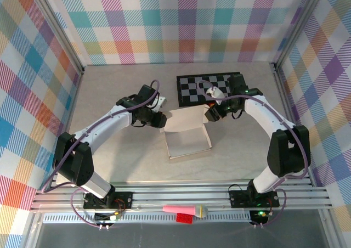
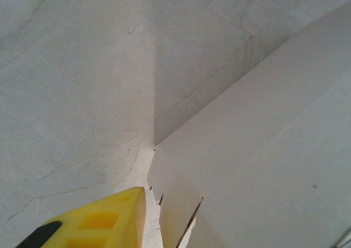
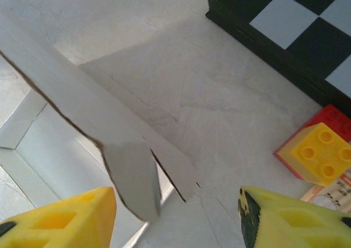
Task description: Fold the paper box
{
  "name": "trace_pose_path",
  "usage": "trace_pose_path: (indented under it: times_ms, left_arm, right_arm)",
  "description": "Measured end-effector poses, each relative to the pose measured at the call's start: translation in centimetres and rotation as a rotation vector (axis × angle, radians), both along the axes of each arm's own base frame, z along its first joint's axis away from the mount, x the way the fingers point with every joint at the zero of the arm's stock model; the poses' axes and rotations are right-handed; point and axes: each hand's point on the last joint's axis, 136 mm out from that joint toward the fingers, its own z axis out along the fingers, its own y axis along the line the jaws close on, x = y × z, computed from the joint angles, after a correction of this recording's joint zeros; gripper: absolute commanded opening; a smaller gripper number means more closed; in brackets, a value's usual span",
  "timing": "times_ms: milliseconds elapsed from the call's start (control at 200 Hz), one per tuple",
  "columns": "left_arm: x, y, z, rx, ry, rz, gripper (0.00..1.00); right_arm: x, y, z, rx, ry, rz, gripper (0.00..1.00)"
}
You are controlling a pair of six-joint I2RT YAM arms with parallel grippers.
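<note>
Right gripper (image 3: 176,204) has its 2 yellow fingers (image 3: 60,220) spread wide. A tab of the paper box (image 1: 189,144) lies between them, nearer the left finger. Left gripper (image 1: 159,120) sits at the box's opposite side; its wrist view catches 1 yellow finger (image 2: 93,223) beside the box wall, so whether it is spread or pinching cannot be told. The box lies mid-table between both grippers, tray-like, rear flap raised. Beyond, a yellow brick (image 3: 318,152) sits on a red brick (image 3: 329,116), beside the checkerboard (image 1: 205,90).
</note>
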Motion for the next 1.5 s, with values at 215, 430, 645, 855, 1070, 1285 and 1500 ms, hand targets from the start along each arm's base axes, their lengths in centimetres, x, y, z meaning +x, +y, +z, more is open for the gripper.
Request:
trace_pose_path:
  times_ms: [215,430,645,855,1070,1285,1500]
  left_arm:
    - [0.0,0.0,-0.2,0.004,0.008,0.004,0.24]
    - [0.3,-0.2,-0.1,0.015,-0.002,0.003,0.17]
    - [0.9,-0.3,0.2,0.028,-0.020,0.020,0.10]
    - [1.2,-0.1,0.1,0.050,-0.029,0.043,0.04]
    - [1.4,0.2,0.0,0.069,-0.039,0.054,0.01]
    - [1.6,0.4,0.2,0.081,-0.048,0.064,0.00]
    - [1.7,0.4,0.4,0.086,-0.054,0.072,0.00]
  right_arm:
    - [0.3,0.5,0.1,-0.018,-0.012,0.008,0.46]
    - [0.7,1.4,-0.5,-0.061,-0.015,0.020,0.28]
    - [0.7,1.6,-0.9,-0.094,-0.006,0.024,0.17]
    - [0.7,1.4,-0.9,-0.119,-0.006,0.018,0.24]
    - [0.2,1.0,-0.4,-0.126,-0.017,0.005,0.23]
    - [0.1,1.0,-0.1,-0.113,-0.009,-0.022,0.15]
    - [0.0,1.2,-0.1,-0.106,0.003,-0.035,0.11]
